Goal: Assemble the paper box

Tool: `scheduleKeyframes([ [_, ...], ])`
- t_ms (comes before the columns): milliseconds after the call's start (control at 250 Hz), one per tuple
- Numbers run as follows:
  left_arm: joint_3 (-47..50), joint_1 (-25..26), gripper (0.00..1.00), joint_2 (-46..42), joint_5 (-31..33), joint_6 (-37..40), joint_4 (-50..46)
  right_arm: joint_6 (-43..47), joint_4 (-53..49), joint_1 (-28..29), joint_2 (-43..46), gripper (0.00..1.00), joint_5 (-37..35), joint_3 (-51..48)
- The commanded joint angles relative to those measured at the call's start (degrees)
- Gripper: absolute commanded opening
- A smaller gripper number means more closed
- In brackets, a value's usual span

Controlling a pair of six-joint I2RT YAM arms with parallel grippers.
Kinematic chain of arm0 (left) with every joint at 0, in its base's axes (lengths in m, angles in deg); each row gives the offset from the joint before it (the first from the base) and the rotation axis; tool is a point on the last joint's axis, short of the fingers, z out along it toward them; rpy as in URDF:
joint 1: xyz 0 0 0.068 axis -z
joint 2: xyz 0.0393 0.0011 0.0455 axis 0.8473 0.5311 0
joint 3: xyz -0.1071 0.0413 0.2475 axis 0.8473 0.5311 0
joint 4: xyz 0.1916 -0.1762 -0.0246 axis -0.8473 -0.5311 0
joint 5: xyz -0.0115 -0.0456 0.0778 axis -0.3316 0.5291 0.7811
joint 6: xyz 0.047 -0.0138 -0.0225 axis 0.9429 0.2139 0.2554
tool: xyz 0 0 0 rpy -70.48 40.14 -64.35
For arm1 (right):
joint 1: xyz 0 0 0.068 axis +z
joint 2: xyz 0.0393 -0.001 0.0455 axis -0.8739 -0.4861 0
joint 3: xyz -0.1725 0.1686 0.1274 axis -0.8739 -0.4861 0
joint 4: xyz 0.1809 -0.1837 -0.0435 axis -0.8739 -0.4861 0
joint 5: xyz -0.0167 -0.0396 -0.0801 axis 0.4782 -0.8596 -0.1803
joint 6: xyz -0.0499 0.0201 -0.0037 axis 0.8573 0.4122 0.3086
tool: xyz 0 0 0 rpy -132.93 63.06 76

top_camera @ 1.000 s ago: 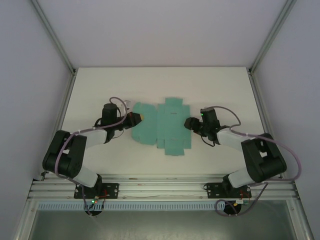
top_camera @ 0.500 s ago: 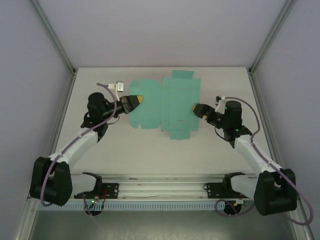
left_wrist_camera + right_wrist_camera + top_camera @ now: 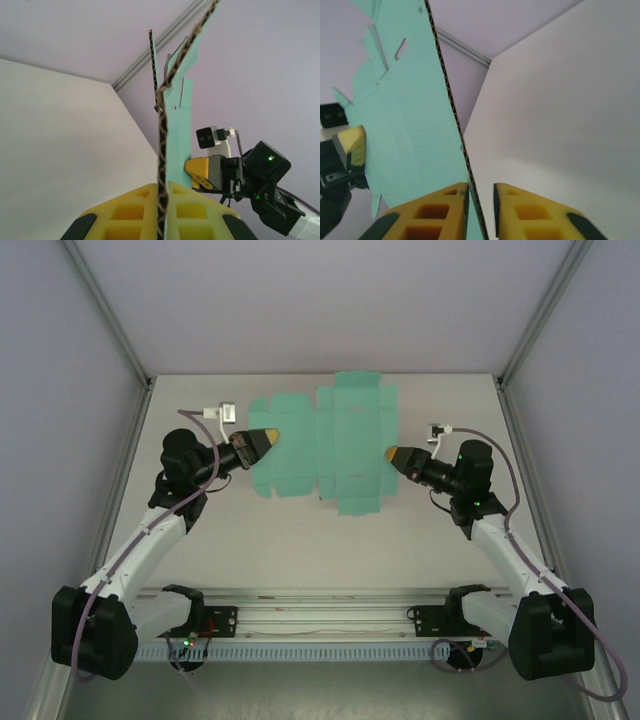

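The box (image 3: 330, 445), a flat unfolded sheet, hangs above the worktop (image 3: 300, 540) between the claws. The left claw (image 3: 268, 438) is clenched on one edge. The right claw (image 3: 392, 454) straddles the opposite edge, but I cannot tell whether it grips. If that side slips, the sheet could swing or crease.

The paper box (image 3: 330, 445), a flat unfolded sheet, is held level above the far half of the table (image 3: 300, 550), between the two arms. Its left edge is set between the fingers of the left gripper (image 3: 268, 436). Its right edge is set between the fingers of the right gripper (image 3: 392, 454). The grippers are pointed at each other across the sheet. The arm bases are placed at the table's near edge, one on each side.
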Motion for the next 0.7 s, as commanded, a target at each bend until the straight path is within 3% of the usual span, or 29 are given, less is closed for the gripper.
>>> scheduleKeyframes([
  [0,0.1,-0.31,0.0,-1.62,2.81,-0.11,-0.29,0.96,2.2,-0.06,1.62,0.07,3.0,-0.88],
  [32,0.18,-0.31,0.0,-1.71,3.63,-0.06,-0.83,1.64,1.64,-0.06,1.81,0.0,2.96,-0.92],
  [88,0.59,-0.31,0.0,-1.8,4.55,0.65,-1.65,3.08,0.45,-0.06,1.98,0.0,2.41,-0.89],
  [104,0.81,-0.31,0.07,-1.84,4.57,0.81,-1.81,3.63,0.16,-0.08,2.01,0.0,2.34,-0.88],
  [136,1.05,-0.31,0.32,-1.93,5.42,1.18,-2.63,5.04,-0.9,-0.06,1.96,0.0,2.17,-0.88],
  [188,1.18,-0.31,0.94,-2.62,8.94,3.07,-7.18,7.1,-2.78,-0.07,1.88,0.0,0.58,-0.85],
  [200,1.15,-0.32,0.99,-2.84,10.17,3.68,-8.57,7.62,-3.14,-0.07,1.82,0.0,-0.03,-0.85],
  [364,2.61,-0.23,1.0,-5.72,32.62,9.4,-27.53,15.2,-9.9,0.2,-1.6,0.0,-3.93,-0.64],
  [452,3.44,-0.28,1.0,-6.15,40.08,10.18,-33.72,19.66,-13.02,0.7,-5.21,0.0,-5.8,-0.16],
  [528,4.09,-0.31,1.0,-6.03,40.77,12.11,-35.72,23.05,-15.06,1.44,-8.52,0.0,-9.21,0.46],
  [696,5.93,-0.25,1.0,-4.66,34.39,12.82,-31.61,30.16,-19.43,4.81,-15.62,0.0,-18.76,4.74],
])
